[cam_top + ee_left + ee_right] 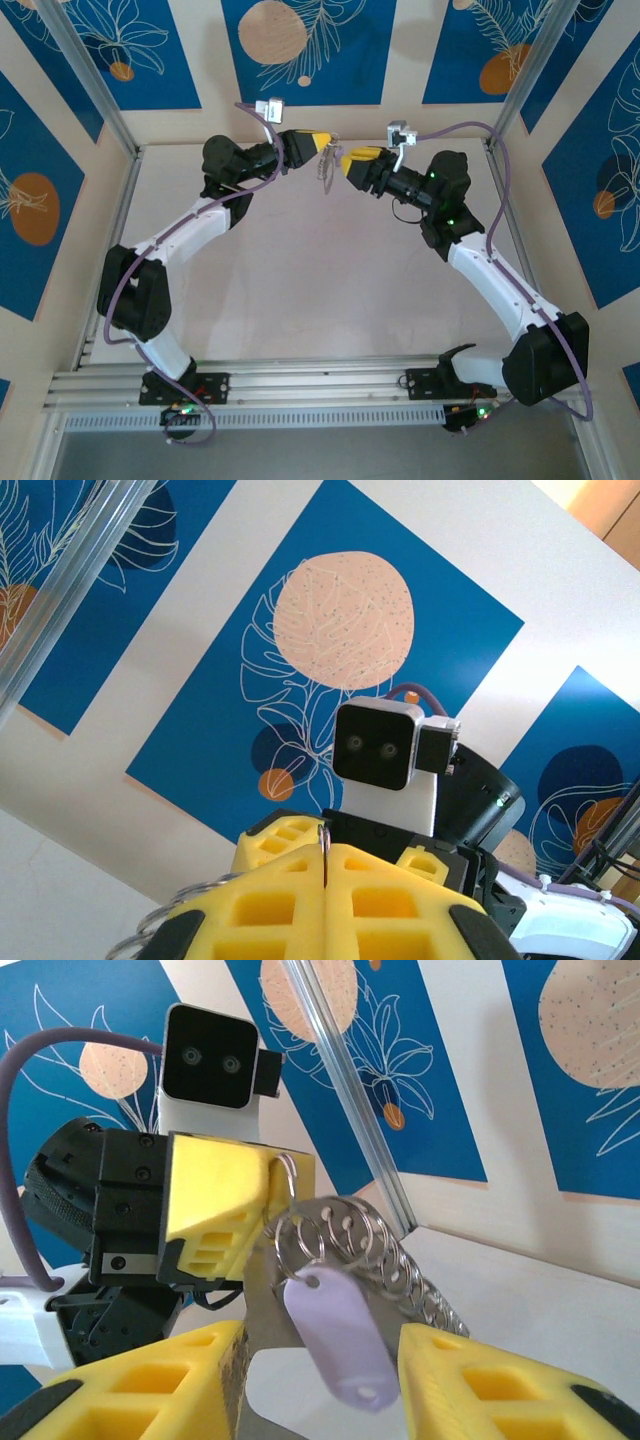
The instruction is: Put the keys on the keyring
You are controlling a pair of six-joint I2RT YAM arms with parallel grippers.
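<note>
Left hand (325,142) pressed together, pinching keyring (340,1232), raised above far end of bench (300,270). Ring cluster dangles from fingertips. Lilac-headed key (340,1338) hangs from rings, between spread jaws of right hand (344,160).

Twin white-and-black arms, yellow finger pads
The left arm (190,225) and right arm (497,285) have white links between bulky black joints, a purple cable (465,126) running along each; the left gripper (325,143) and right gripper (347,160) wear blocky yellow fingers (215,1200) with square recesses, and each wrist camera (378,745) is white with a black two-lens face
</note>
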